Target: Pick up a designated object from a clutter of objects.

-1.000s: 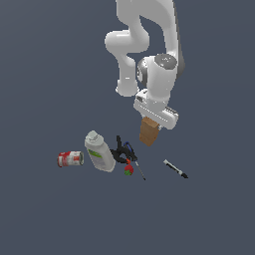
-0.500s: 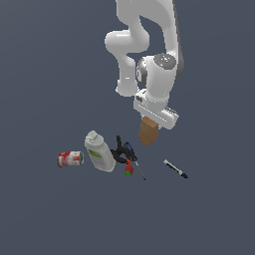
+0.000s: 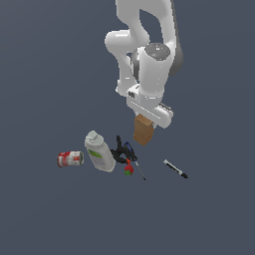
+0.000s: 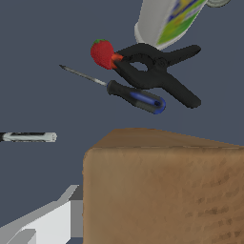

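Observation:
The designated object, a plain tan-brown block point(image 3: 143, 130), is held at its top by my gripper point(image 3: 148, 118), which is shut on it. In the wrist view the block point(image 4: 162, 190) fills the near field, with one pale finger point(image 4: 47, 221) beside it. The block sits just to the exterior view's right of the black clamp, with the marker further right. How high it is off the floor I cannot tell.
From the exterior view's left lie a red-and-white can point(image 3: 69, 159), a white labelled bottle point(image 3: 98, 151), a black clamp point(image 3: 121, 152), a small red item point(image 3: 128, 170), a thin screwdriver point(image 3: 138, 167) and a black-and-white marker point(image 3: 175, 169).
The gripper and the block have shifted slightly toward the exterior view's left. The clutter on the floor has not moved.

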Controlling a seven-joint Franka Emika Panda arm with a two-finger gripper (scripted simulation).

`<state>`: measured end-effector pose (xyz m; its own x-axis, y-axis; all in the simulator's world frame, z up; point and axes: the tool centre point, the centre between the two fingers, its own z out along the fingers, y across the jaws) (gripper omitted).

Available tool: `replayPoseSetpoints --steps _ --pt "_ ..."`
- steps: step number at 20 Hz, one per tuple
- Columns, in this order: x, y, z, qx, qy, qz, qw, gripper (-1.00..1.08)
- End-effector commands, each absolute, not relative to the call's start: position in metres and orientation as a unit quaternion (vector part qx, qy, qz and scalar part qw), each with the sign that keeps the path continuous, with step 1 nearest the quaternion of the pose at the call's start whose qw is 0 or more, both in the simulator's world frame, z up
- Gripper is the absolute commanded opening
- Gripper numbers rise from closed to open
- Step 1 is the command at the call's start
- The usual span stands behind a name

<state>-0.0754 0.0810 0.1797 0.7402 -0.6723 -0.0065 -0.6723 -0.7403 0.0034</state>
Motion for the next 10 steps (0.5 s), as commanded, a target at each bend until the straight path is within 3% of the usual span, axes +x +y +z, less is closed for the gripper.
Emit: replayPoseSetpoints --steps 1,10 --pt "-0.065 0.068 0.198 0.933 -0.361 0.000 -0.002 -1.00" --pt "-0.027 0.008 0.267 0.933 -0.361 0.000 -0.002 -1.00"
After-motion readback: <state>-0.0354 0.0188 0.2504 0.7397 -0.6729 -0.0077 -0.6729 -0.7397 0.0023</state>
